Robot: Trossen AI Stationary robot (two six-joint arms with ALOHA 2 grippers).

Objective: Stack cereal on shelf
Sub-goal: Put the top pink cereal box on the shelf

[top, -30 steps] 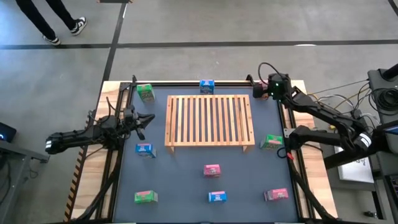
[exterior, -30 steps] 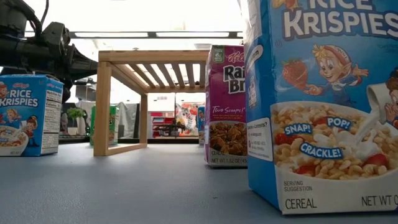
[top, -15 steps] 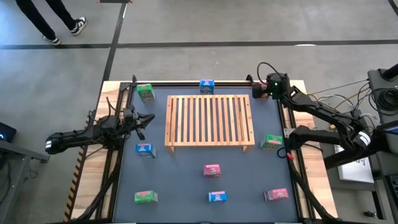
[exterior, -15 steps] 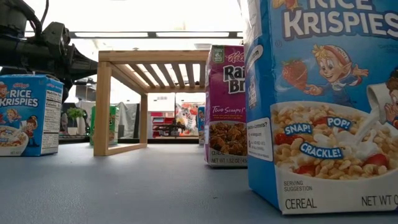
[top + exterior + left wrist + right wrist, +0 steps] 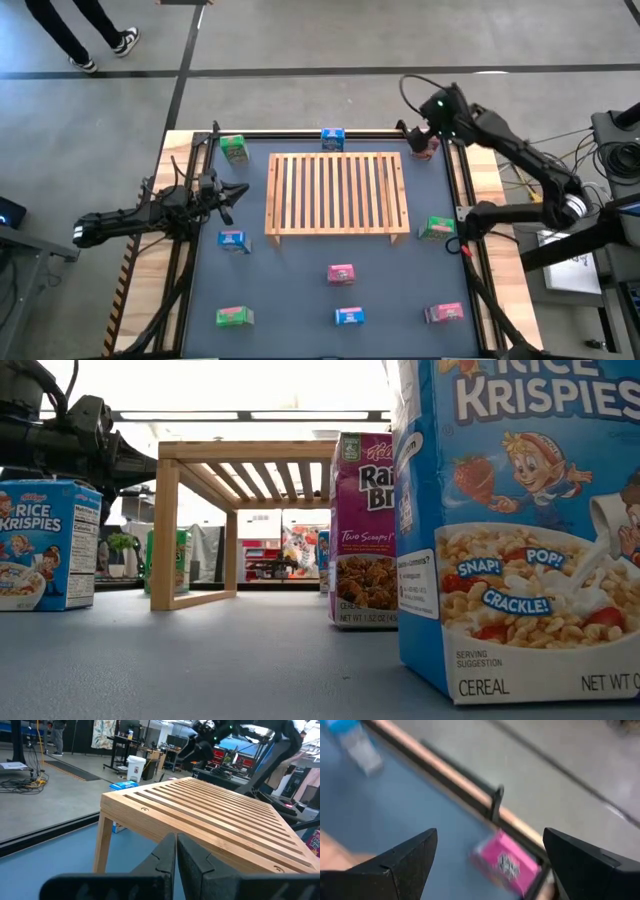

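Pincer R (image 5: 487, 855) spread wide above pink box (image 5: 506, 863) at far corner; L pincer (image 5: 176, 851) clenched, facing shelf (image 5: 337, 193).

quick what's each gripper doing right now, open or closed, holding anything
Left gripper: closed, empty, at the table's left side facing the shelf.
Right gripper: open, empty, above the pink cereal box at the far right corner.

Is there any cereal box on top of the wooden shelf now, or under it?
Nothing lies on top of the shelf; its slats are bare. Through the slats only dark table shows, and the low view shows no box beneath.
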